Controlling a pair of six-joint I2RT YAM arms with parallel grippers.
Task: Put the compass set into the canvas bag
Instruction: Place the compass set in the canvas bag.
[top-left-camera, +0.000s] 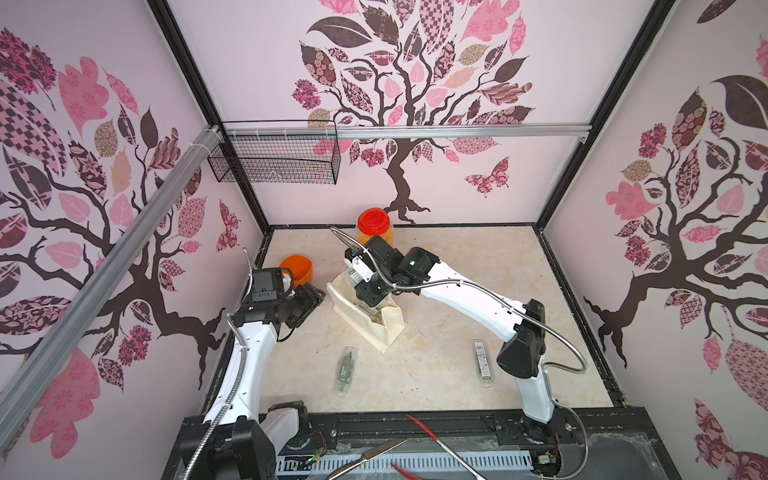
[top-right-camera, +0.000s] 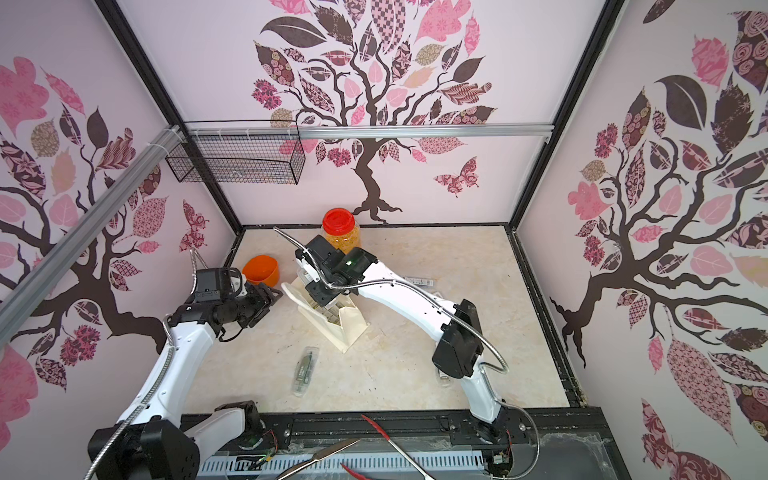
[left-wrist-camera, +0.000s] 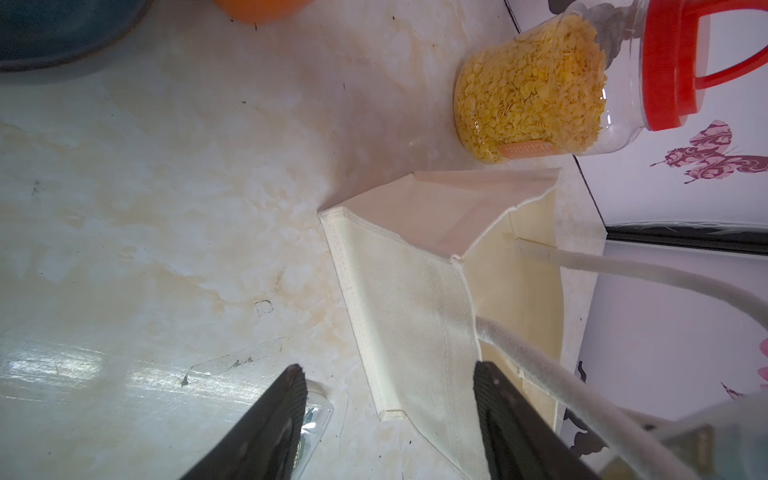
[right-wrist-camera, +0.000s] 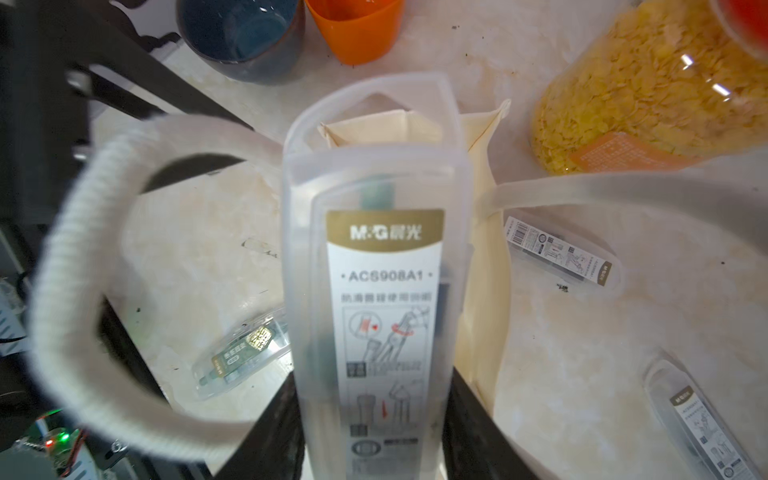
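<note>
The cream canvas bag stands open in the middle of the table. My right gripper hangs over its mouth, shut on a compass set, a clear plastic case with a white and gold label. The case points down into the bag's opening; I cannot tell how deep it reaches. One white loop handle curves beside the case. My left gripper is open at the bag's left side, with the bag's side panel beyond its fingers, and holds nothing.
Three more compass sets lie on the table. A red-lidded jar of yellow flakes stands behind the bag. An orange cup and a blue cup stand at the left. A wire basket hangs on the wall.
</note>
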